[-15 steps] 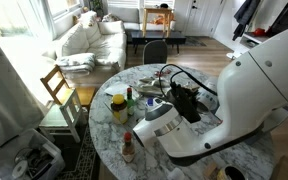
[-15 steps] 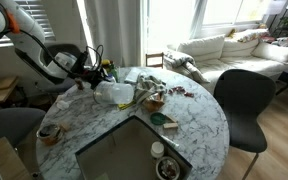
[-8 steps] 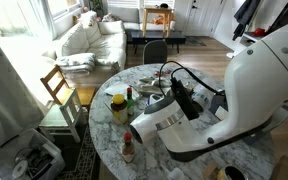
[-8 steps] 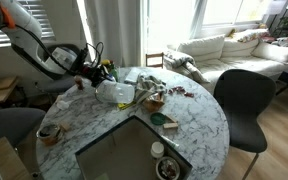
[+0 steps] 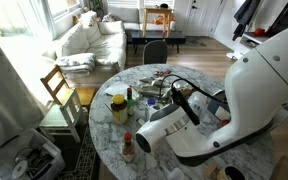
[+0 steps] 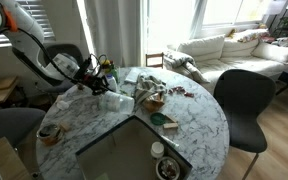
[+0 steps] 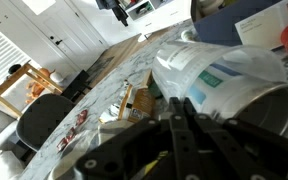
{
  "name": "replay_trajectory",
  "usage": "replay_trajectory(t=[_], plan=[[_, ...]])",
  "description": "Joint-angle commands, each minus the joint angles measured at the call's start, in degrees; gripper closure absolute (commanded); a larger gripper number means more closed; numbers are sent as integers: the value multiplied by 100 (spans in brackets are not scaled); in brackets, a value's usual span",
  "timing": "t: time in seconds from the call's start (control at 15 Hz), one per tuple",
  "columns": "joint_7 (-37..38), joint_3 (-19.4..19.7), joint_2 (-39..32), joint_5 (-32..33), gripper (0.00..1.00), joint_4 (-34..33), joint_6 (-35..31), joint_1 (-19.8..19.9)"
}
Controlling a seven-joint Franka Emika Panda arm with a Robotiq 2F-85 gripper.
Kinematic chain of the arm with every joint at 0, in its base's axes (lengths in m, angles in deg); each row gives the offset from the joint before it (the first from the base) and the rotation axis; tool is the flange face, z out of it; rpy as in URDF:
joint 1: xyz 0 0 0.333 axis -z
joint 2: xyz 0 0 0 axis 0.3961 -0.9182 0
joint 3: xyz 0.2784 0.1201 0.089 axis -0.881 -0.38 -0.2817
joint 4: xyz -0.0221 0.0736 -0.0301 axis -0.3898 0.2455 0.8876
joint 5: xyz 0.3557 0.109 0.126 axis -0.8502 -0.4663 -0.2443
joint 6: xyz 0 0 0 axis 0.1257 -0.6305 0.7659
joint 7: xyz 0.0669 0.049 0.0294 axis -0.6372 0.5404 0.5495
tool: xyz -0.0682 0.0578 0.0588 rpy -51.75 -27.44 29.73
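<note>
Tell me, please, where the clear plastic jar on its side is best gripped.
Probably across the body just behind the wide open mouth, coming from above: the clear plastic jar is on its side, so its rounded wall faces up.

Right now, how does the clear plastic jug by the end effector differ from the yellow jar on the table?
The plastic jug is on its side, while the yellow jar stands upright. The jug is translucent with a printed label; the jar has a yellow lid and an amber-brown body. The jug is held by the end effector, whereas the jar stands apart from it, beside a bottle. Only the jar rests on the marble table.
</note>
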Motion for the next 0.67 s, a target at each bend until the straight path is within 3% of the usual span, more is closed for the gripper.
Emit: replay_trajectory(t=[0.0,0.2,0.27,0.4,0.6], plan=[[-136,-39,260,99,99,464,-310,124],[-240,-45,231,139,96,478,-493,121],[-249,-56,249,135,71,487,-603,135],[-243,-36,336,122,64,548,-668,130],[-310,-12,561,84,42,785,-556,131]])
